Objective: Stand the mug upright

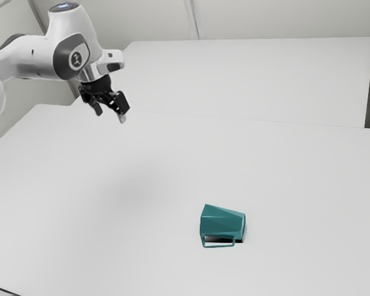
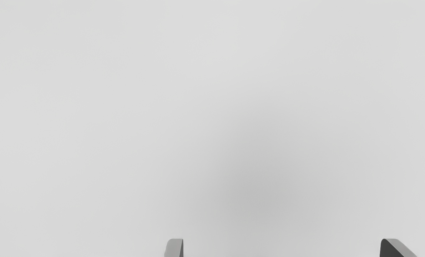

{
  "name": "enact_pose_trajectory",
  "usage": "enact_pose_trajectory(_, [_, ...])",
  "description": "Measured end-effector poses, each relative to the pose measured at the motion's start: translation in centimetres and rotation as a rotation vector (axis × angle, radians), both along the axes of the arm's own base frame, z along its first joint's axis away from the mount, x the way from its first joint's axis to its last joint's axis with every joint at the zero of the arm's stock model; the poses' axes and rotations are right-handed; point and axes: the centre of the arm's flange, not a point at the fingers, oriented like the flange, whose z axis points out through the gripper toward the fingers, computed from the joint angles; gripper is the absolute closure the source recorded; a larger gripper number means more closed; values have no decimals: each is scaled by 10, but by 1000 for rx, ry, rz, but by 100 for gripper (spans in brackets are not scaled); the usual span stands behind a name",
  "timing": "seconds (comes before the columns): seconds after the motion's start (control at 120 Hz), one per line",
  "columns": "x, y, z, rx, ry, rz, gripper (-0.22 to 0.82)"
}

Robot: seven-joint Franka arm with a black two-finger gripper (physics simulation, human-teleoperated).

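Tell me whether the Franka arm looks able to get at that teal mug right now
Probably yes: the gripper is open, and nothing stands between it and the mug, lying on its side on the table.

And here on the Franka arm (image 1: 92, 38), on the dark round joint cover (image 1: 62, 60) — a pale disc (image 1: 76, 52) bearing a dark emblem (image 1: 76, 59), angular in shape, too small to make out as any letter or number. Up top, on the dark cap (image 1: 53, 8), there's a bluish-white marking (image 1: 64, 6) — and that one can't be read either. No legible text anywhere!
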Motion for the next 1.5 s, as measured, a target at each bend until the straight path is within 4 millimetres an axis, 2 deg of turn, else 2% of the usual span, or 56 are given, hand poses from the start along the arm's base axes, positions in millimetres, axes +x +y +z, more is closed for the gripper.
enact_pose_trajectory(0.067, [-29, 1, 1, -28, -9, 10, 0])
enact_pose_trajectory(0.158, [-80, -4, 16, -81, -59, 14, 0])
enact_pose_trajectory(0.2, [-95, -5, 12, -122, -64, 30, 0])
enact_pose_trajectory(0.3, [-117, -13, -12, -237, -44, 75, 0])
enact_pose_trajectory(0.367, [-125, -29, -27, -295, -34, 78, 0])
enact_pose_trajectory(0.417, [-131, -47, -45, -337, -22, 76, 0])
enact_pose_trajectory(0.492, [-140, -61, -78, -407, -5, 104, 0])
enact_pose_trajectory(0.575, [-145, -67, -102, -458, -12, 157, 0])
enact_pose_trajectory(0.767, [-142, -89, -131, -520, -31, 238, 0])
enact_pose_trajectory(0.883, [-137, -100, -156, -549, -14, 296, 0])
enact_pose_trajectory(1.042, [-143, -112, -182, -621, 5, 382, 0])
enact_pose_trajectory(1.25, [-147, -127, -205, -718, 14, 460, 0])
enact_pose_trajectory(1.4, [-150, -143, -213, -775, 8, 450, 0])
enact_pose_trajectory(1.5, [-152, -146, -218, -784, -6, 405, 0])
